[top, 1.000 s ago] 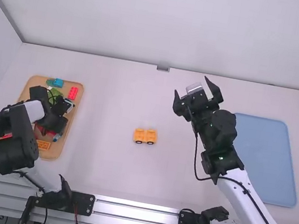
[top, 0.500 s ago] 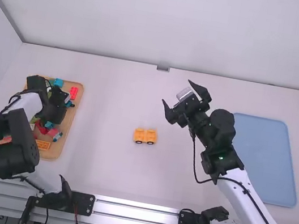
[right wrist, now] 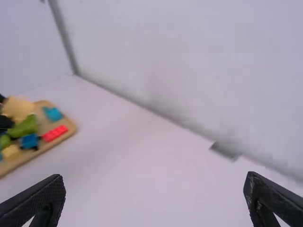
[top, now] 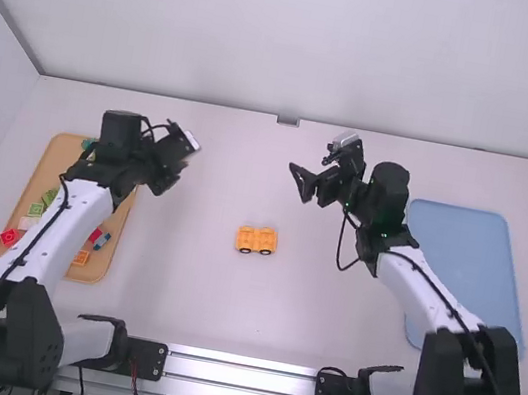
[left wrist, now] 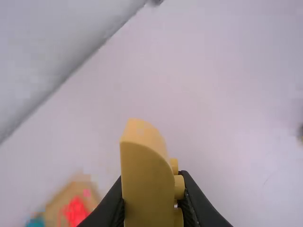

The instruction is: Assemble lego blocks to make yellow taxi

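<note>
On table (top: 325,319), see wheeled yellow base (top: 257,239). Gripping curved yellow block (left wrist: 146,177) with left pincer (left wrist: 152,201), nothing with wide right pincer (right wrist: 155,198). Likely adding top; next, hand it to right pincer.

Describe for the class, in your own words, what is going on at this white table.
Two robot arms are partway through building a yellow toy taxi from blocks. The left gripper holds a curved yellow piece, while the right gripper is open and empty. The wheeled yellow-orange piece sits on the table between the arms, and the held piece has not been joined to it. More coloured blocks lie in the wooden tray on the left.
</note>
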Controlling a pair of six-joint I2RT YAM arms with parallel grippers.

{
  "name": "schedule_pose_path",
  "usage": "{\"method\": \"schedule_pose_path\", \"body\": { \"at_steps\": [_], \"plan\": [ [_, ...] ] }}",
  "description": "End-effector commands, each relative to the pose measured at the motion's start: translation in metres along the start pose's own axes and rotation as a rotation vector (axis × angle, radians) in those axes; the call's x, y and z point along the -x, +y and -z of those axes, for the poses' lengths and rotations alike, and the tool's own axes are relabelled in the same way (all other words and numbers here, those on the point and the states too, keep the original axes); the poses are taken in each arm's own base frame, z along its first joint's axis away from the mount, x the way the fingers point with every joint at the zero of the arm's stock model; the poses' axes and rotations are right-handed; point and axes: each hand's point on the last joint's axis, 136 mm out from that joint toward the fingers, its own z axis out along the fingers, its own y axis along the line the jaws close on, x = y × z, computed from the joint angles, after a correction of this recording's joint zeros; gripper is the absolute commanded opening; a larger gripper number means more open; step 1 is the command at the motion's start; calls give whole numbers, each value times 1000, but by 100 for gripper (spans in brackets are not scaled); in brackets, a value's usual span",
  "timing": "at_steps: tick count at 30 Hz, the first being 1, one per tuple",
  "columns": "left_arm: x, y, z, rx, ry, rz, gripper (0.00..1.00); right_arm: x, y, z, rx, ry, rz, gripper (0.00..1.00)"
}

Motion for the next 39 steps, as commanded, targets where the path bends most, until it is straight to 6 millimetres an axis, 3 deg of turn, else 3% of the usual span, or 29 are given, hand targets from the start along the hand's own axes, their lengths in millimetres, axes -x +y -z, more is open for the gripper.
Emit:
{"method": "schedule_pose_path", "body": {
  "at_steps": [1,4,11,17,23,27,33,39],
  "plan": [
    [39,-33,-3,-142,-160,-112,2,6,30,-8,292,17,-162,98],
    [63,-64,-10,-252,-262,-206,2,-5,37,-19,431,71,-275,96],
    [76,-105,-34,-315,-268,-347,2,-24,55,-33,600,171,-445,91],
    [84,-113,-53,-281,-244,-326,2,-37,66,-39,611,216,-474,89],
    [86,-114,-62,-284,-254,-287,2,-47,72,-41,603,259,-504,76],
    [86,-120,-65,-309,-261,-290,2,-49,75,-45,586,266,-503,66],
    [83,-123,-68,-323,-255,-285,2,-53,78,-54,536,275,-500,66],
    [92,-118,-68,-307,-275,-208,2,-57,75,-63,467,274,-489,55]
  ]
}}
